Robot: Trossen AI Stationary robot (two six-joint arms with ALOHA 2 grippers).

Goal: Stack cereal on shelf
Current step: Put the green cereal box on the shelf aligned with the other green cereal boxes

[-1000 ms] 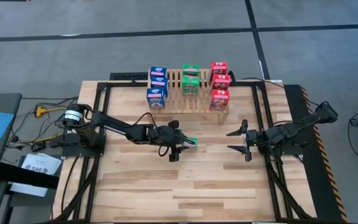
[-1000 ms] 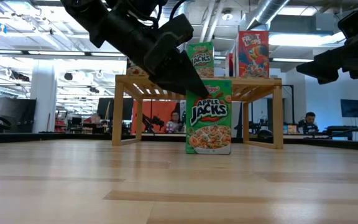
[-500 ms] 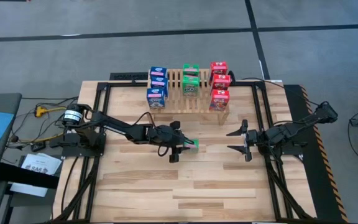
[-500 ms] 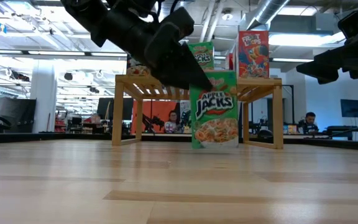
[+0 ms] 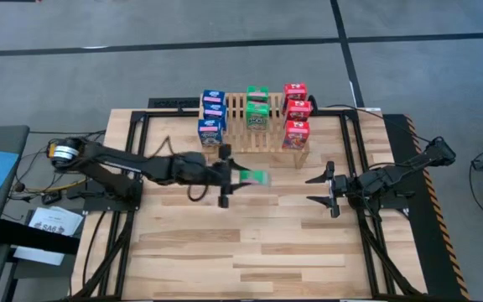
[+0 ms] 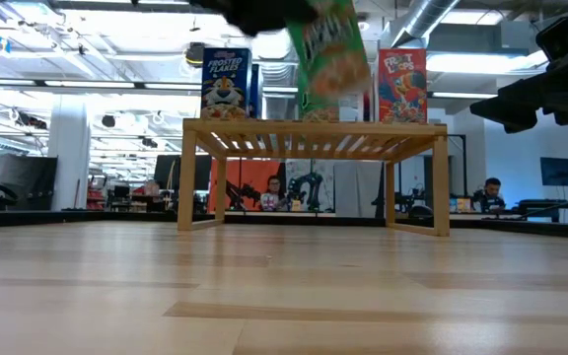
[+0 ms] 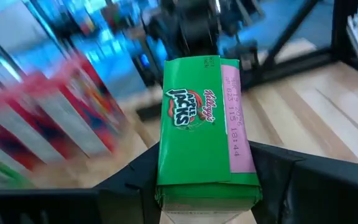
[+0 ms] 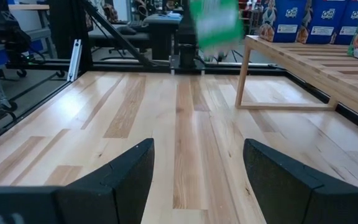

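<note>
The left claw [image 5: 235, 177] is clamped on a green cereal box [image 5: 255, 177], held clear of the worktop [image 5: 258, 243] just short of the shelf [image 5: 275, 138]. Beyond it, the shelf already carries three blue boxes [image 5: 212, 118], two green boxes [image 5: 257, 106] and three red boxes [image 5: 296, 113], so by my reckoning only this last green box is left to place. Well off to the side, the right claw [image 5: 320, 190] waits low over the worktop with its fingers spread apart, holding nothing.
</note>
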